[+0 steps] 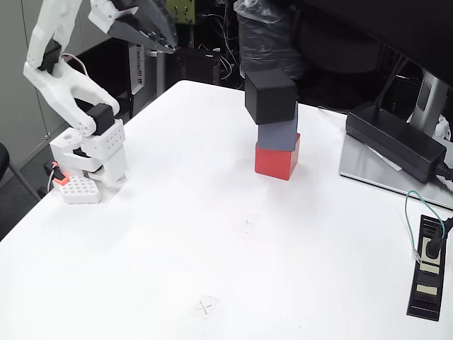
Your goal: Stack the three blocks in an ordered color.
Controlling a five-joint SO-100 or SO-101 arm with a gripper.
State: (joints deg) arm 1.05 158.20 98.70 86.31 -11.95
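Standing finished well right of raised gripper (170,44), jaw state untellable: matte black cube (270,95) on slate grey cube (277,134) on red cube (277,161); next, hold clear.

Fixed view: the matte red cube (277,161) is showing a plain, saturated red, the slate grey cube (277,132) a flat blue-tinged grey, and the matte black cube (270,95) an unmarked black. The smooth white table (177,234) is reading uniform white apart from two faint grey pencil-like marks (205,307), while the white plastic arm (78,106) is showing black motor blocks and an orange-red patch at its base. The long black power brick (396,140) is appearing solid black on a silver-grey monitor stand plate (368,172), and the black power strip (427,269) is carrying pale cream labels and a green cable (417,195).
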